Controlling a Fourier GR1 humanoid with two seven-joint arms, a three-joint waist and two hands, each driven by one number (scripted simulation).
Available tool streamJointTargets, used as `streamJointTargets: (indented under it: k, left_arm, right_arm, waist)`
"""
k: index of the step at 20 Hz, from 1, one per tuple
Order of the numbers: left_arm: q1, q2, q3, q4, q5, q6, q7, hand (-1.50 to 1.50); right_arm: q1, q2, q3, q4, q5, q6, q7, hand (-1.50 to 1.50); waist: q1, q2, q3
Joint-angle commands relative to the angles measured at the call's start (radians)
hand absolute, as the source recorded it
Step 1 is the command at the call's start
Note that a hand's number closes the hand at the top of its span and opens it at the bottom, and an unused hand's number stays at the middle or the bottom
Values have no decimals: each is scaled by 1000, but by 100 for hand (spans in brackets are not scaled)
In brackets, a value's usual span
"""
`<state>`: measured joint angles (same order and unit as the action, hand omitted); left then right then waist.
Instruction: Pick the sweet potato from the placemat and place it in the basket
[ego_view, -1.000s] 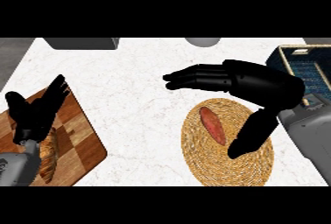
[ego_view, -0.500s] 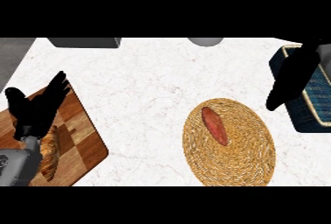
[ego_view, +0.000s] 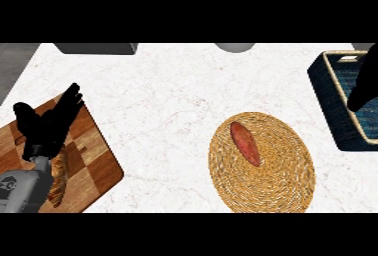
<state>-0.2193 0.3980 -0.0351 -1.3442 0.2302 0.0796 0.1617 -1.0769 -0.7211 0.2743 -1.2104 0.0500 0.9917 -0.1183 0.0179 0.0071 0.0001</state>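
From my seat, the white marbled bench (ego_view: 170, 100) looks as it did half a second ago, and the dark blue basket (ego_view: 334, 105) at the right edge holds nothing but my right hand (ego_view: 363, 85), which has swung further right over it; only a dark sliver shows, so I cannot tell its fingers. The checkered cutting board (ego_view: 96, 160) sits lower left, my left hand (ego_view: 46, 127) resting open above it, unchanged. The round woven placemat (ego_view: 284, 175) carries the sweet potato (ego_view: 244, 143), unmoved, long axis running upper left to lower right.
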Motion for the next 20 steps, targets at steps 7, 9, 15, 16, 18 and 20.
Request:
streamJointTargets:
  k: [7, 9, 15, 16, 18, 20]
  left_arm:
    - [-26, -23, 10, -3, -23, 26, 46, 0]
    - [3, 8, 34, -47, 4, -13, 42, 0]
    - [42, 12, 48, -22, -14, -46, -12, 0]
    - [-31, -13, 40, 55, -27, -34, -14, 0]
    - [14, -30, 14, -45, -47, 3, 42, 0]
    - [13, -10, 47, -34, -14, -34, 41, 0]
  right_arm:
    - [221, 5, -3, -38, 39, -33, -263, -150]
    - [236, 32, 20, 14, 89, -81, -301, -150]
    - [353, 91, 73, 52, 218, -269, -446, -150]
    - [309, 151, 96, 113, 238, -304, -443, -150]
    - [350, 156, 94, 130, 249, -337, -489, -150]
    - [386, 216, 104, 142, 247, -391, -484, -150]
  waist:
    - [-16, -4, 1]
    - [1, -3, 1]
    - [-1, -2, 1]
    - [1, 4, 1]
    - [2, -1, 1]
    - [0, -2, 1]
